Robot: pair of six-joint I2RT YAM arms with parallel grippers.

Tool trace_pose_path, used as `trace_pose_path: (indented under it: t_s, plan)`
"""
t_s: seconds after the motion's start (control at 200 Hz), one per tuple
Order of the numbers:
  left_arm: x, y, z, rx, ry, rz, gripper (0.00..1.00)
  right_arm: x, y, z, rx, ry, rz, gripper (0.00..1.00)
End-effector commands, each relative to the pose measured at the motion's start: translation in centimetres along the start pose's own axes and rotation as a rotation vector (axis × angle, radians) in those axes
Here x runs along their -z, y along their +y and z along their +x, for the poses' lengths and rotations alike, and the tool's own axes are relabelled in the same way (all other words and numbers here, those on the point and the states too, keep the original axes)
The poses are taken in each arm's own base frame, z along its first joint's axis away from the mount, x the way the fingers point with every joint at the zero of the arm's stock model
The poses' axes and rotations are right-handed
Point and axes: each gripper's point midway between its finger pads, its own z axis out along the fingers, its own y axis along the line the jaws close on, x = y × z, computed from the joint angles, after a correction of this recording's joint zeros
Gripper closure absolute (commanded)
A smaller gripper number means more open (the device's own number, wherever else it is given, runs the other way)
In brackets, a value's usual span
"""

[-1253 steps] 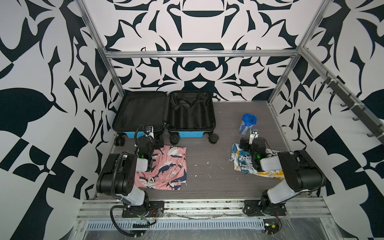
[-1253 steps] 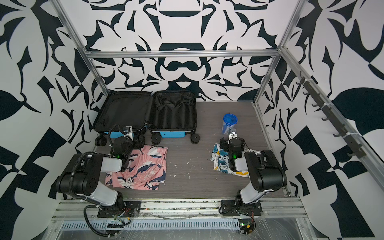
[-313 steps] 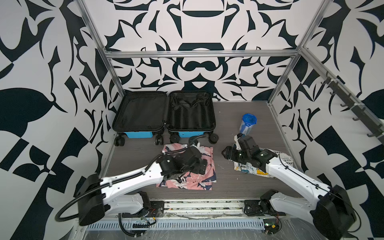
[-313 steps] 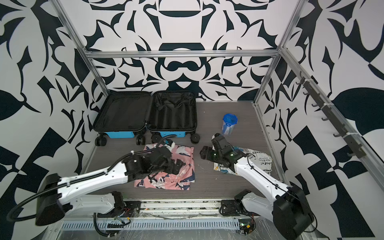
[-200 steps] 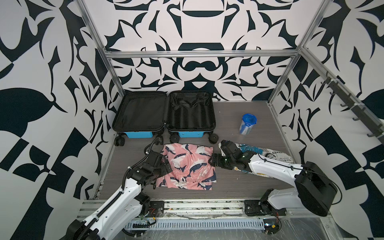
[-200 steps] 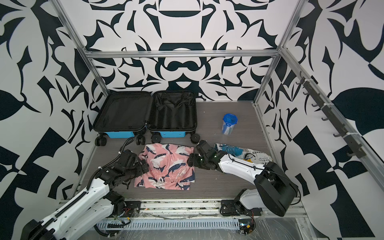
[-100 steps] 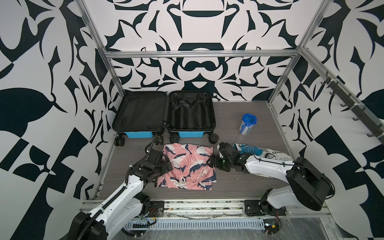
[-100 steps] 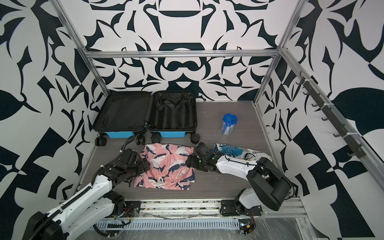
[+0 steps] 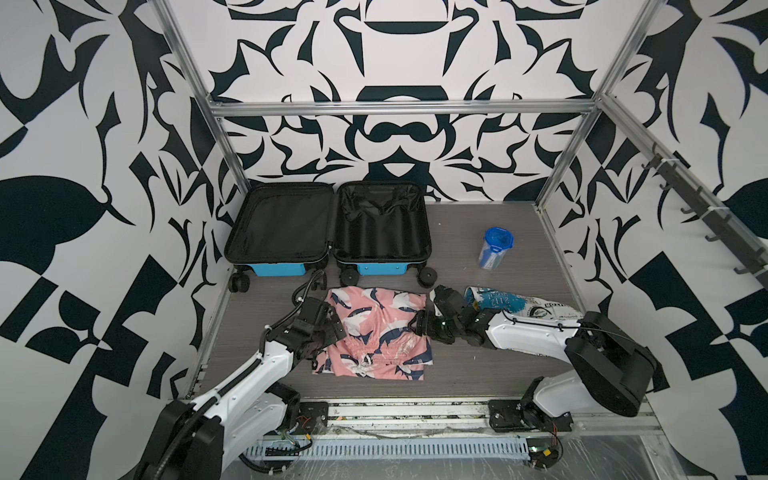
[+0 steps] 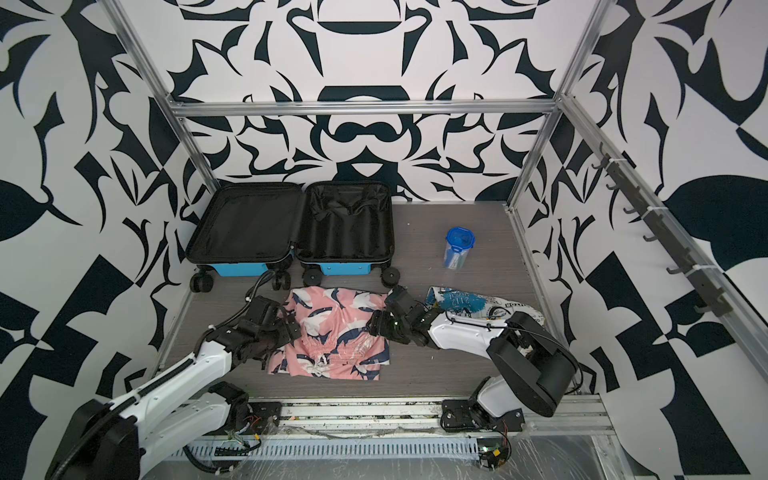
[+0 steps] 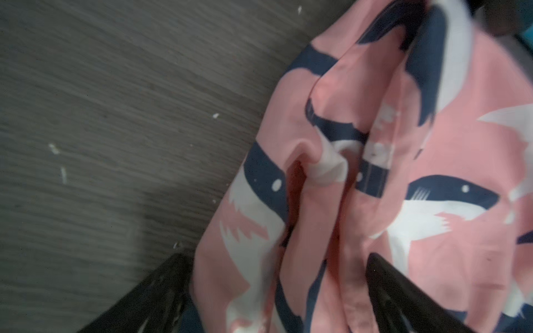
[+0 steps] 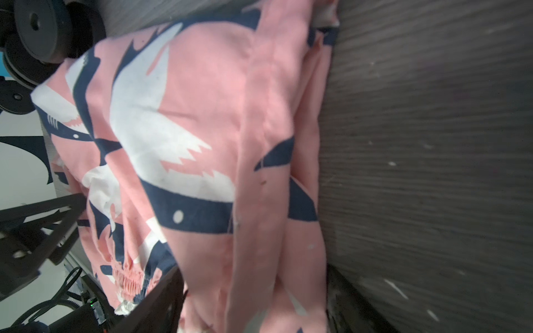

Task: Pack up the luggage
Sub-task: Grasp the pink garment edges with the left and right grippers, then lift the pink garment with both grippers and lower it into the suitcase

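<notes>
the luggage lies opened flat at the back left of the tabletop, both black-lined halves empty in both top views. its hard shell should be stiff and steady, and on its wheels it may roll if nudged. it needs no lifting now.

just in front of it lie pink shark-print shorts, soft, light and floppy. they will sag and unfold from a one-point pinch, so opposite side hems look like the places to grip.

the left claw sits at the shorts' left edge. in its wrist view the fingers stand wide apart astride a fold, gripping nothing. the right claw is at the right edge, fingers apart with the hem between them, not pinched as far as i can tell.

hard to read: both wrist views are blurred and show only finger stubs, so fingertip contact with the cloth is unclear. the right arm covers part of a white-and-teal printed cloth. what the blue-lidded jar holds is too small to tell.
</notes>
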Motion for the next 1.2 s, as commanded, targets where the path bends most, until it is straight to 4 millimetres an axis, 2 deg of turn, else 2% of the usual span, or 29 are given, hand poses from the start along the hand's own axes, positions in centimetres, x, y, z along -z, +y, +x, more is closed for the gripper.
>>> trace_pose_path:
  t_s: [0.0,0.04,0.07,0.22,0.335,0.425,0.58,0.665,0.715,0.88,0.995,1.115,1.195]
  plan:
    - [-0.7,-1.1,0.2,0.015,0.045,0.033,0.01,-0.6,-0.6,0.8,-0.017,0.023,0.016,0.24]
    - [-1.1,-1.4,0.4,0.016,0.062,0.044,0.02,-0.7,-0.6,0.8,-0.019,0.021,0.016,0.24]
    - [-1.3,-1.9,0.5,0.011,0.077,0.062,0.08,-0.8,-0.5,0.8,-0.017,0.022,0.014,0.25]
    - [-1.8,-3.9,1.5,-0.01,0.142,0.165,0.44,-1.4,-0.4,0.6,-0.013,0.023,0.019,0.32]
    - [-1.5,-5.4,2.2,-0.021,0.175,0.26,0.65,-1.8,-0.1,0.3,-0.008,0.02,0.016,0.4]
    - [-0.8,-6.4,2.5,-0.035,0.189,0.324,0.79,-1.8,0.5,-0.1,-0.004,0.013,0.002,0.48]
    - [1.2,-8.2,2.1,-0.063,0.184,0.418,1.0,-1.2,2.3,-0.7,0.015,0.004,-0.045,0.7]
    - [2.7,-9.0,1.4,-0.079,0.163,0.448,1.0,-0.4,3.2,-1.2,0.044,-0.009,-0.057,0.92]
    - [3.8,-9.5,0.9,-0.093,0.15,0.472,1.0,0.2,3.8,-1.6,0.059,-0.018,-0.063,1.0]
    - [7.3,-11.3,-0.5,-0.148,0.113,0.534,1.0,2.8,6.7,-2.6,0.117,-0.043,-0.115,1.0]
    - [9.6,-12.5,-1.8,-0.18,0.079,0.566,1.0,5.6,9.3,-3.8,0.171,-0.081,-0.152,1.0]
    - [11.9,-14.1,-3.8,-0.217,0.023,0.587,1.0,8.8,11.7,-5.9,0.229,-0.144,-0.16,1.0]
    - [13.3,-15.6,-5.6,-0.245,-0.019,0.602,1.0,10.8,13.3,-8.0,0.246,-0.181,-0.184,1.0]
